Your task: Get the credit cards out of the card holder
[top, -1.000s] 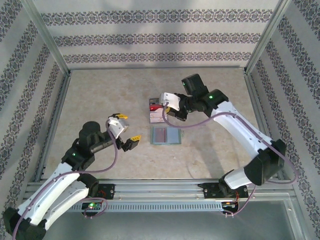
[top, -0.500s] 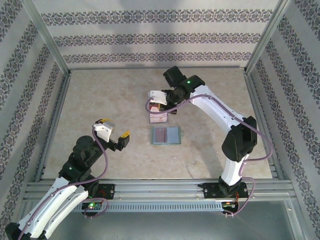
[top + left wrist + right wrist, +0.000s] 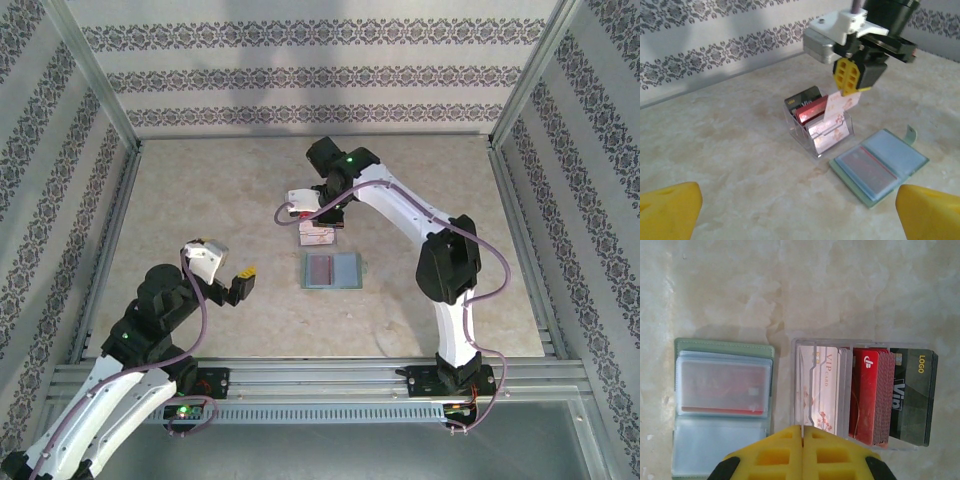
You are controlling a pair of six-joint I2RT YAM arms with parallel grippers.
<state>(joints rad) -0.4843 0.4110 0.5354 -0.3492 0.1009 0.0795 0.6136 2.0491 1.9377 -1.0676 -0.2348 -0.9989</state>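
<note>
Above clear box [image 3: 799, 135], right fingers [image 3: 849, 79] pinching pale card [image 3: 840, 105], wallet [image 3: 880, 167] just beside

The beige marble-look tabletop [image 3: 200, 200] is smooth with a faint sheen. The clear plastic card box [image 3: 850, 342] is glossy and see-through. The pale pinkish-white card [image 3: 822, 385], the red card [image 3: 866, 390] and the dark grey card [image 3: 912, 395] are smooth, shiny plastic. The grey-green two-panel card holder [image 3: 722, 346] looks matt and leather-like, and its bluish inner pockets [image 3: 720, 385] are cloudy, slightly glossy plastic film. The right gripper [image 3: 802, 440] has yellow fingers [image 3: 777, 455] of matt plastic moulded in a waffle grid. The silver frame rail [image 3: 320, 372] is dull ribbed metal. The white arm shells [image 3: 400, 205] are glossy plastic.
</note>
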